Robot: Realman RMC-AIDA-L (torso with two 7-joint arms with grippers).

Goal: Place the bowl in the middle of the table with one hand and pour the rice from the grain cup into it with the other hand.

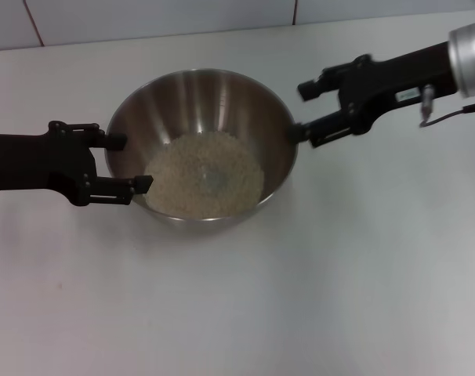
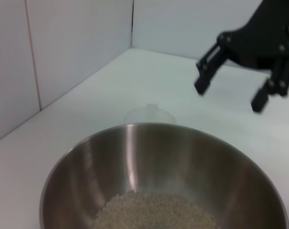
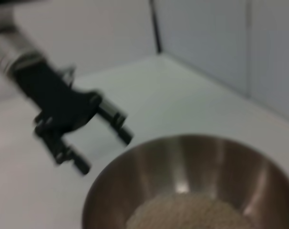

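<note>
The steel bowl (image 1: 198, 98) stands mid-table with a heap of rice (image 1: 204, 174) in it; the bowl (image 2: 182, 157) and rice (image 2: 154, 212) also show in the left wrist view, and the bowl (image 3: 206, 162) and rice (image 3: 182, 214) in the right wrist view. My left gripper (image 1: 130, 163) is open and empty at the bowl's left rim; it also shows in the right wrist view (image 3: 104, 152). My right gripper (image 1: 304, 110) is open and empty by the right rim; it also shows in the left wrist view (image 2: 230, 95). The clear grain cup (image 2: 149, 114) stands upright on the table just beyond the bowl, below the right gripper. I cannot make it out in the head view.
The white table (image 1: 300, 298) stretches wide in front of the bowl. White wall panels (image 2: 77, 52) rise along the table's far edge and corner.
</note>
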